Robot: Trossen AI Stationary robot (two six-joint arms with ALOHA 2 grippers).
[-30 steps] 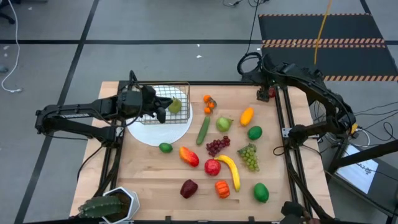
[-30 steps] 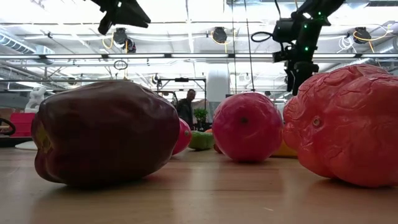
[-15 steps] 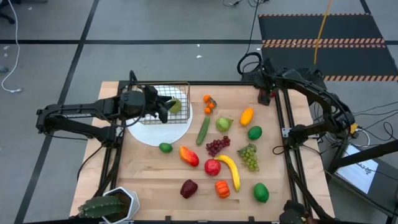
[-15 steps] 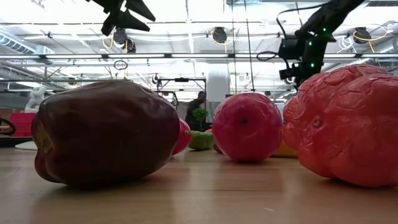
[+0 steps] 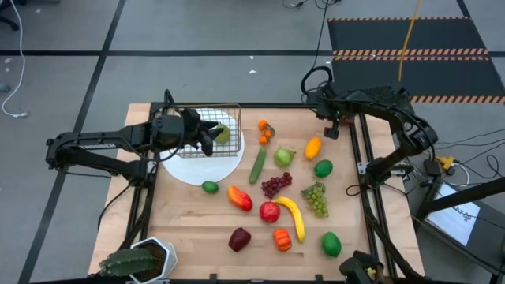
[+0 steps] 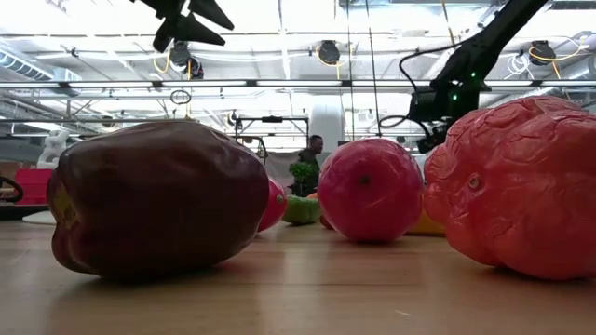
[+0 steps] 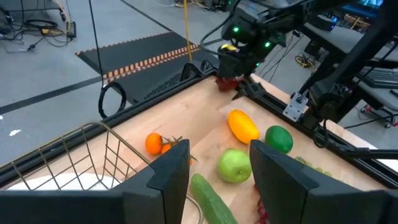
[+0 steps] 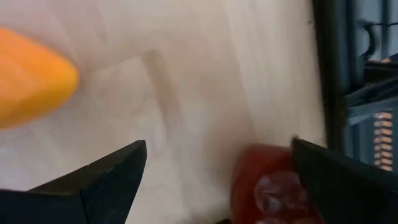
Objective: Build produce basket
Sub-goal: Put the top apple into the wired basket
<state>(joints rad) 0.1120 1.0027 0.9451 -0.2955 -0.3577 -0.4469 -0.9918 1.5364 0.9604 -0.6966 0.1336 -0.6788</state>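
The wire basket (image 5: 211, 120) stands on the far part of a round white plate (image 5: 197, 166) at the table's far left, with a green pear (image 5: 223, 134) inside it. My left gripper (image 5: 208, 142) hovers open over the basket, just left of the pear, with nothing between its fingers (image 7: 168, 180). My right gripper (image 5: 331, 128) points down, open, at the far right corner. A small red fruit (image 8: 261, 193) lies on the wood below it, between the two fingers (image 8: 106, 180) and nearer one of them. The other produce is spread over the table's middle and right.
Loose on the wood are an orange-yellow mango (image 5: 313, 147), a green apple (image 5: 284, 156), a cucumber (image 5: 257, 164), limes (image 5: 323, 168), grapes (image 5: 275, 184), a banana (image 5: 292, 214), a red apple (image 5: 269, 211) and peppers (image 5: 239, 238). A potted plant (image 5: 138, 260) stands at the near left corner.
My right gripper has come down toward the red fruit at the far right corner and tipped more steeply downward. My left gripper has opened while staying over the basket; the pear lies in the basket.
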